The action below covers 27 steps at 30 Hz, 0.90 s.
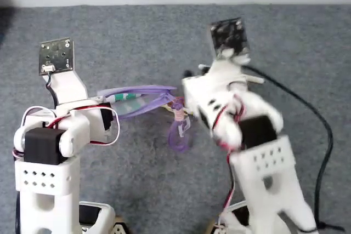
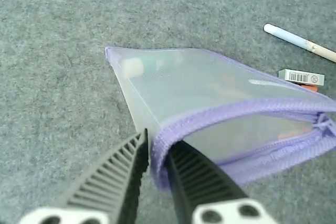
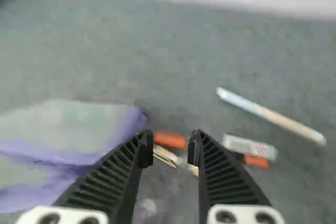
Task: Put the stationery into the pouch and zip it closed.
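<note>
We record a translucent frosted plastic pouch with purple zip trim (image 2: pixel 210 95) held above the grey carpet-like surface (image 2: pixel 52 103) between the two arms. Its walls are cloudy, and faint green and orange shapes show through them. The purple fabric band runs along its long edge, and we cannot tell whether the zip is drawn. The left pincer (image 2: pixel 156 148) is clamped on the purple-trimmed corner of the pouch, one ribbed black finger on each side. The right pincer (image 3: pixel 168 148) stands parted with nothing between its fingers, above a small orange stick (image 3: pixel 169 139) just beside the pouch's end. Farther out lie a white block with a barcode label and an orange end (image 3: pixel 247 148) and a pale blue and beige pen (image 3: pixel 270 115), near each other. In the high view a purple loop strap (image 1: pixel 179 135) lies at the pouch's end.
</note>
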Available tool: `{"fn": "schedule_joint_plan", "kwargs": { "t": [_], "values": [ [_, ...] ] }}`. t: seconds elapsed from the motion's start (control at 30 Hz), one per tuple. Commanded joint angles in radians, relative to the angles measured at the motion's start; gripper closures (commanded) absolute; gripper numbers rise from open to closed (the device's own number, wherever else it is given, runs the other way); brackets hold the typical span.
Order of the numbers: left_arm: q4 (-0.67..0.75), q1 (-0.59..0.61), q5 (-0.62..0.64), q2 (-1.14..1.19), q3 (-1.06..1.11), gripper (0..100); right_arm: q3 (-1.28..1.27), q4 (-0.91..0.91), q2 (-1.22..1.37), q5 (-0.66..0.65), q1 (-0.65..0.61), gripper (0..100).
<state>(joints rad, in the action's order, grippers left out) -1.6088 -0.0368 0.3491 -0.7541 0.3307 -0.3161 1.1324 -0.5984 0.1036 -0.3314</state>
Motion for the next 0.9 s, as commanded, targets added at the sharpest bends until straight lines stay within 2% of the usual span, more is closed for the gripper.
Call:
{"fn": "schedule_joint_plan", "kwargs": {
  "t": [0.0, 0.2, 0.4, 0.57, 0.87],
  "values": [
    [0.02, 0.009, 0.011, 0.005, -0.045, 97, 0.121, 0.071, 0.148, -0.095, 0.097, 86.9],
    [0.02, 0.009, 0.011, 0.005, -0.044, 97, 0.339, 0.203, 0.463, -0.272, 0.174, 85.5],
    [0.02, 0.009, 0.009, 0.005, -0.044, 97, 0.565, 0.34, 0.751, -0.43, 0.173, 72.3],
    [0.02, 0.009, 0.008, 0.005, -0.044, 97, 0.706, 0.343, 0.967, -0.563, 0.182, 72.1],
    [0.02, 0.009, 0.006, 0.006, -0.044, 97, 0.939, 0.344, 1.253, -0.713, 0.205, 72.1]
  ]
}}
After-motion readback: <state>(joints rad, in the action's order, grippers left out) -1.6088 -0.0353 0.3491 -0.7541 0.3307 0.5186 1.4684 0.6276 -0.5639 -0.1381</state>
